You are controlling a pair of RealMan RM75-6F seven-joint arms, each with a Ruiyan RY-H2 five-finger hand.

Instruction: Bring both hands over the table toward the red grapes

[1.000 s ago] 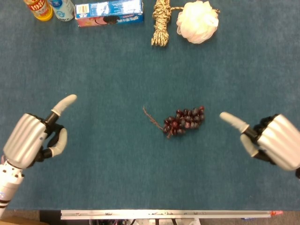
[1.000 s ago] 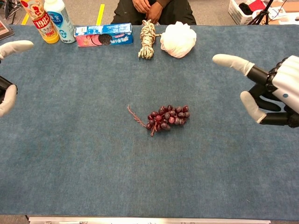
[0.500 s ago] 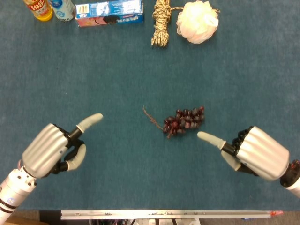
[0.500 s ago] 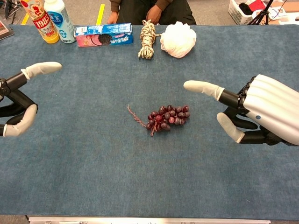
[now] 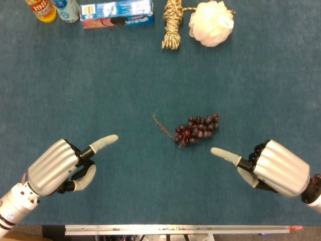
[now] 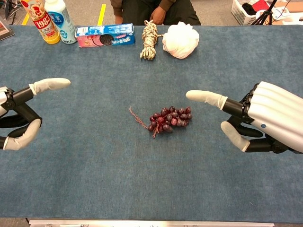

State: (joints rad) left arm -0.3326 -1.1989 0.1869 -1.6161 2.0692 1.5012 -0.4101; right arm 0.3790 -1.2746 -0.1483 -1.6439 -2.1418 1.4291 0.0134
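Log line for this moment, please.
left hand: open, apart from red grapes | right hand: open, nearer | grapes: untouched on table

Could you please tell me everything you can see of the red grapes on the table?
The red grapes are one small bunch of dark red, glossy round berries lying flat on the blue table, near its middle. A thin brownish stem trails out to the bunch's left. Nothing touches them; the left hand and right hand are apart on either side.

Robotics lab test station: blue-carpeted table [image 6: 94, 179], floor marked with yellow tape [image 6: 102, 13] at top, storage basket [image 6: 246, 9] upper right.
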